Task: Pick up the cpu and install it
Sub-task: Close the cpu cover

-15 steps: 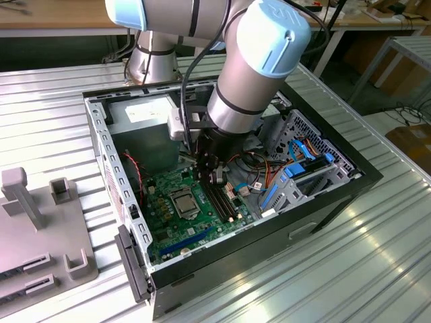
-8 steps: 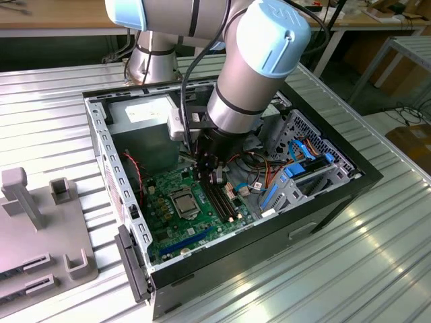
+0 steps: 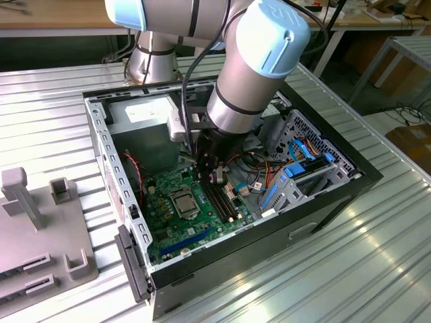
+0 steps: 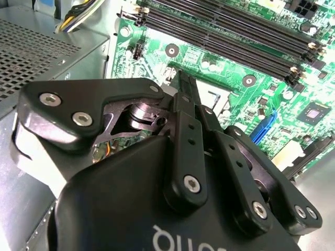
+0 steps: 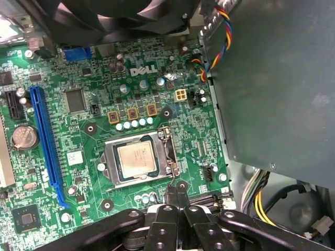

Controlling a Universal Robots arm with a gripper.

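The cpu [image 5: 137, 158] lies flat in the black socket frame [image 5: 109, 168] on the green motherboard [image 5: 78, 141], silver top up. In the exterior view the cpu [image 3: 183, 200] sits mid-board inside the open computer case [image 3: 323, 202]. My gripper [image 5: 177, 192] is shut, its two black fingers pressed together with nothing between them. It hovers just beside the socket's edge, close to the metal lever [image 5: 171, 157]. In the second wrist view the gripper [image 4: 181, 78] points down at the board, hiding most of the socket. In the exterior view the gripper [image 3: 214, 176] hangs to the right of the cpu.
Memory slots [image 3: 222, 202] run beside the gripper. A blue drive cage [image 3: 303, 175] and cables fill the case at the exterior view's right. The grey power supply [image 5: 277, 78] stands close by the socket. A long blue slot [image 5: 44, 141] crosses the board. A grey fixture [image 3: 40, 229] lies outside the case.
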